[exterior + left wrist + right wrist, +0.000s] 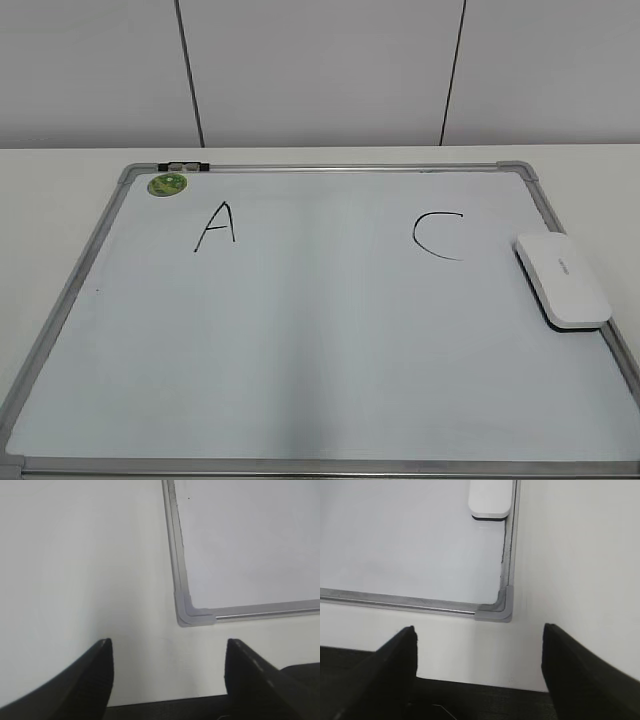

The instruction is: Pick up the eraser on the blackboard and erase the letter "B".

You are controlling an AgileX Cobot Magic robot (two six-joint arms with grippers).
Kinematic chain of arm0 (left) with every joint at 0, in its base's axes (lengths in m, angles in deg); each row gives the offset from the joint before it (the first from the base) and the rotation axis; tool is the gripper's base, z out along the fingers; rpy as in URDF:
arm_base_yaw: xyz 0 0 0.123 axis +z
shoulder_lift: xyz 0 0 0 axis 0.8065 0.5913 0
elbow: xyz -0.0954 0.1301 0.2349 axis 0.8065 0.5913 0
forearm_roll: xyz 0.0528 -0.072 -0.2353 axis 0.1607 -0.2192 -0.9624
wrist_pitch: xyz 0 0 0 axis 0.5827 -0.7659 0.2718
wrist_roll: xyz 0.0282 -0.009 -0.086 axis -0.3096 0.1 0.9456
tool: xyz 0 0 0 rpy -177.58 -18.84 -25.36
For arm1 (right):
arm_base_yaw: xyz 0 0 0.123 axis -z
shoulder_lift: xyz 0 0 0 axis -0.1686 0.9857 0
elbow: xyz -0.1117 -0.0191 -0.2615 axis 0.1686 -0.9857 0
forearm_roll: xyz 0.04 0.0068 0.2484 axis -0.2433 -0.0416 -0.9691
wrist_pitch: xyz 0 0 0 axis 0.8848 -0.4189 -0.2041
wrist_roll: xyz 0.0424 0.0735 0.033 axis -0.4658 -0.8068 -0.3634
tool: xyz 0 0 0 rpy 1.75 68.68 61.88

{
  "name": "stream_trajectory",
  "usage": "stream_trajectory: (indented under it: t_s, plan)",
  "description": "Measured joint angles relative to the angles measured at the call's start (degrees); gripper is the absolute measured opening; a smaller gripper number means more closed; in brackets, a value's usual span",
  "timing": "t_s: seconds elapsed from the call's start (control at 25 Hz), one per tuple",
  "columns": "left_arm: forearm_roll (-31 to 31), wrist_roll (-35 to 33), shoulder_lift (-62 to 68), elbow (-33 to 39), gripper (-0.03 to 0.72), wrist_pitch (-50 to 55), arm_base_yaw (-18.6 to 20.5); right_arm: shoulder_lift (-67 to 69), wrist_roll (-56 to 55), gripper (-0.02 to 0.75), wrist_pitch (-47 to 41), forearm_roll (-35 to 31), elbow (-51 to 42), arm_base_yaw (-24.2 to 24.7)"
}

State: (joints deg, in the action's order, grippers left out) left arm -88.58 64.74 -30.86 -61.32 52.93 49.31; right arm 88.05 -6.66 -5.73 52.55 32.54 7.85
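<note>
The blackboard (300, 330) is a white dry-erase board with a silver frame, lying flat on the table. The white eraser (562, 278) rests on its right edge, next to the frame. It also shows at the top of the right wrist view (491, 499). No letter "B" shows; the surface between the black "A" (216, 228) and black "C" (437, 235) is blank. My left gripper (168, 647) is open and empty over the table near the board's near-left corner (195, 615). My right gripper (479, 635) is open and empty near the near-right corner (495, 611). Neither gripper shows in the exterior view.
A round green sticker (168, 184) sits at the board's far-left corner, with a small black and silver clip (183, 166) on the top frame. White table surrounds the board. A white panelled wall stands behind.
</note>
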Motion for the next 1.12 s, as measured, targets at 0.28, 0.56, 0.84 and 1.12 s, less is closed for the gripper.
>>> stream_trajectory:
  t_s: [0.28, 0.56, 0.84, 1.12]
  plan:
    - [0.34, 0.0, 0.0, 0.43, 0.508, -0.8, 0.0, 0.0, -0.12, 0.592, 0.47, 0.25, -0.21, 0.0]
    - [0.34, 0.0, 0.0, 0.43, 0.508, -0.93, 0.0, 0.0, -0.12, 0.591, 0.8, 0.32, -0.21, 0.0]
    - [0.44, 0.0, 0.0, 0.43, 0.508, -0.93, 0.0, 0.0, -0.12, 0.591, 0.8, 0.32, -0.21, 0.0]
    - [0.44, 0.0, -2.89, 0.43, 0.508, -0.93, 0.39, -4.0, -0.12, 0.591, 0.8, 0.32, -0.21, 0.73]
